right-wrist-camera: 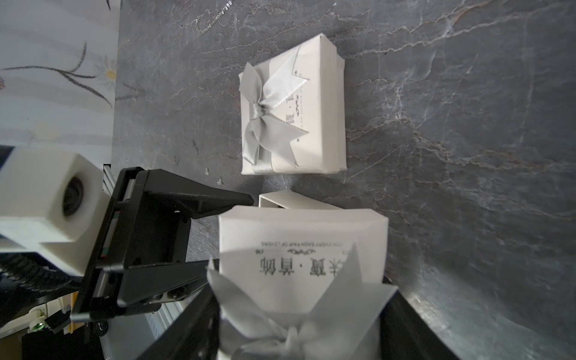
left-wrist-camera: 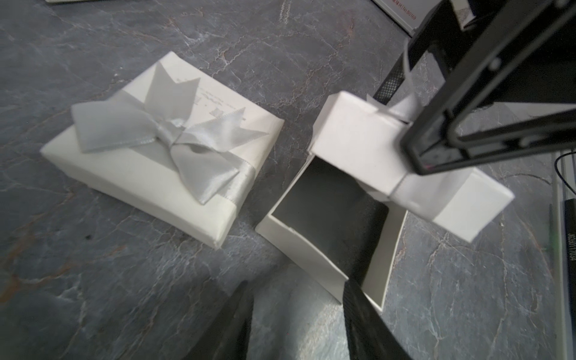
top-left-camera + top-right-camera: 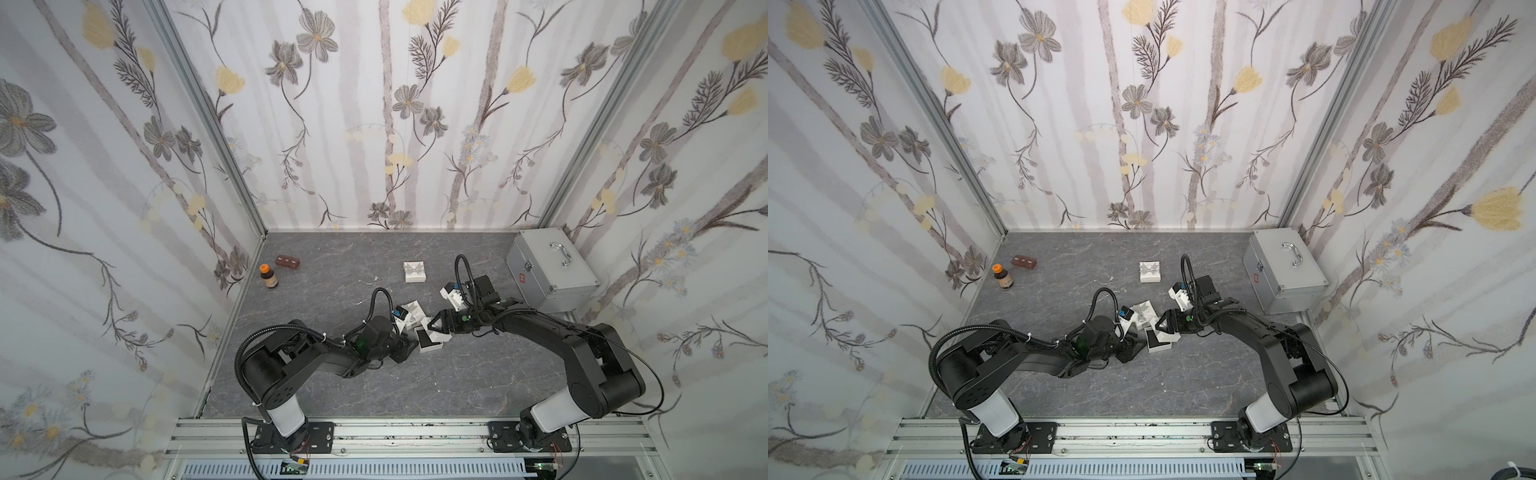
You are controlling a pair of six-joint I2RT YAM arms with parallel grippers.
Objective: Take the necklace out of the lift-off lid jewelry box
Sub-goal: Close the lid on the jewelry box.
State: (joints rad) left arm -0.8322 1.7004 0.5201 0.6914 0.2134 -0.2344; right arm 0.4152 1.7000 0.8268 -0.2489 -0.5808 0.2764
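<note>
The right claw (image 3: 434, 326) pinches the lid (image 2: 352, 140) just over the open box (image 2: 299, 249). The left claw (image 2: 296, 286) is spread around a box corner. If it shuts crooked, the box could tip or skid. I see no necklace in the dark inside. A chain (image 1: 223, 12) lies well apart on the table.

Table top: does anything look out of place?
Yes: a thin silver chain lies loose on the grey marble table, apart from the closed white ribboned box. Odd, since jewellery belongs inside; the right hand holds another box's white lid.
</note>
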